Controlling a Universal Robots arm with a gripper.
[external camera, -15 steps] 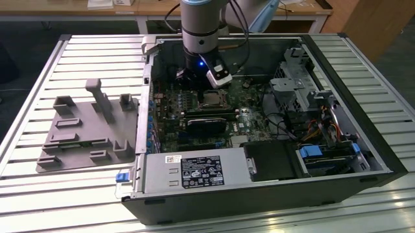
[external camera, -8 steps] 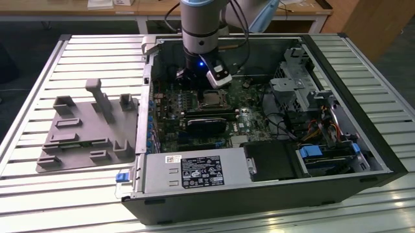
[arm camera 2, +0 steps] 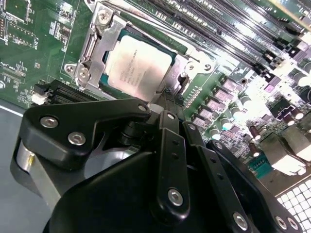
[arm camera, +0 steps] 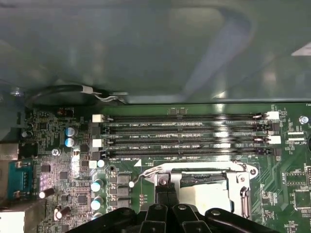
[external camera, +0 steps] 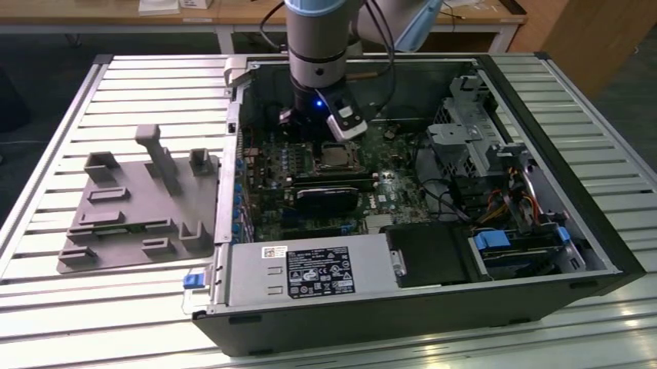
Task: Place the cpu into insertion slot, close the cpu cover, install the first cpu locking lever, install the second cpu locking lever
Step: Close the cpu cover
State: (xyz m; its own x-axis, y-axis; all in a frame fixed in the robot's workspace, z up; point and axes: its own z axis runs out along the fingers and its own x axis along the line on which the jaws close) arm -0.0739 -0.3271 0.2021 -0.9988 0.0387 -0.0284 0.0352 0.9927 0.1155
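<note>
On the exterior view's left a grey fixture tray (external camera: 123, 223) lay on the slatted table (external camera: 61, 307). Beside it stood the open computer case (external camera: 605, 254), its green motherboard (external camera: 272, 165) carrying the insertion slot (arm camera: 204, 178). The cpu (arm camera 2: 138, 63) sat in that slot, framed by the lowered cpu cover (arm camera 2: 92, 46). The gripper (arm camera 2: 163, 104) hung at the slot's edge, fingers together, gripping nothing I could see.

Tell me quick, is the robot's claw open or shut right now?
Gripper: shut, with its fingertips together at the edge of the cpu cover. I can't see it holding anything.
</note>
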